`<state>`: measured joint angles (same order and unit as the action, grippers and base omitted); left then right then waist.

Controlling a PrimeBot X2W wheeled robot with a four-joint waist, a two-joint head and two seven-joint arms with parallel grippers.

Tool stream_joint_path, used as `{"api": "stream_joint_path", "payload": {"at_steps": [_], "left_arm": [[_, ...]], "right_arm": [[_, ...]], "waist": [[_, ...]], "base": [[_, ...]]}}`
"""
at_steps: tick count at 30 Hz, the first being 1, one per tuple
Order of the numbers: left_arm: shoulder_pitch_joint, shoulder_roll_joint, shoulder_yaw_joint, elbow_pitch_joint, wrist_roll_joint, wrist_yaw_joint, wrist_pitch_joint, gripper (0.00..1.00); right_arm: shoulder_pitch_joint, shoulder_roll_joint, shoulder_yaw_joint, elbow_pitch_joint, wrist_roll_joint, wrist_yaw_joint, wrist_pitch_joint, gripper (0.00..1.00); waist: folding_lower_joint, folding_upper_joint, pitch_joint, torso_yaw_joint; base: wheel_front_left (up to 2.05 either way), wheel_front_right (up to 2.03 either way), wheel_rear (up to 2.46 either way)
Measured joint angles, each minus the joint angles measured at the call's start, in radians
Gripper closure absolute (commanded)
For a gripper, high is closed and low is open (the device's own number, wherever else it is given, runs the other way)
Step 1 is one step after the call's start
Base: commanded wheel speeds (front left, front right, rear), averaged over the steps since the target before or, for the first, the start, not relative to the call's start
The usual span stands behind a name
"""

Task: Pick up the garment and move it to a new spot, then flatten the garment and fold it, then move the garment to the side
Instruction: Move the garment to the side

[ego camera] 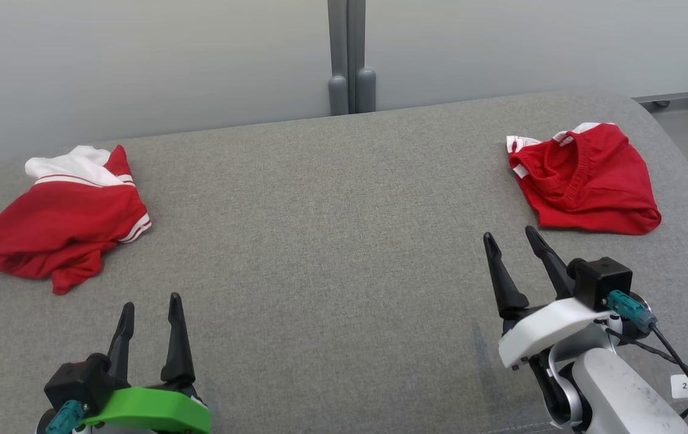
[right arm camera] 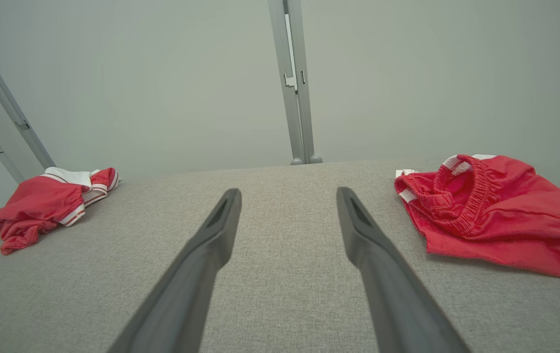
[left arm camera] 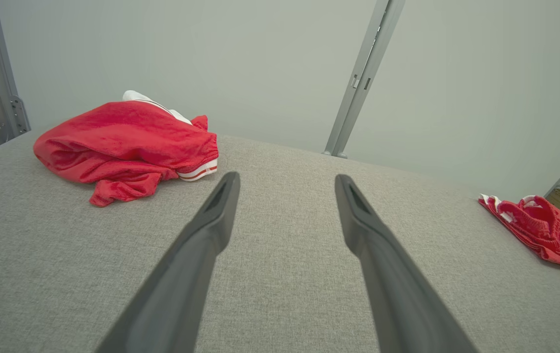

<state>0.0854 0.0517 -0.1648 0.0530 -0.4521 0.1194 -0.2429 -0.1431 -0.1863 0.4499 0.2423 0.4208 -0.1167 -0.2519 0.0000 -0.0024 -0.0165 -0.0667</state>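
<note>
Two crumpled garments are seen on the grey cushion (ego camera: 332, 241): a red-and-white shirt (ego camera: 61, 220) by the left edge, red shorts (ego camera: 585, 181) near the far right corner. The left claw (ego camera: 151, 300) and the right claw (ego camera: 508, 232) are held open and empty at the near edge, apart from both garments.

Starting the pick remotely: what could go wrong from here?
1. Two similar red garments lie apart, the left garment and the right garment; the wrong one could be picked.
2. The right garment sits near the rounded corner of the grey surface and might slide off if dragged.
3. Both are bunched, so the open right gripper may pinch a single layer.
</note>
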Motion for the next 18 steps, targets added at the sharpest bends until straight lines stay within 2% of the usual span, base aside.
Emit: {"api": "stream_joint_path", "payload": {"at_steps": [18], "left_arm": [[0.002,-0.001,-0.002,-0.005,0.016,0.000,0.000,0.00]], "right_arm": [[0.051,0.002,-0.025,-0.045,-0.018,-0.007,0.000,0.00]], "waist": [[0.0000,0.0000,0.002,0.007]], "base": [[0.00,0.00,0.00]]}}
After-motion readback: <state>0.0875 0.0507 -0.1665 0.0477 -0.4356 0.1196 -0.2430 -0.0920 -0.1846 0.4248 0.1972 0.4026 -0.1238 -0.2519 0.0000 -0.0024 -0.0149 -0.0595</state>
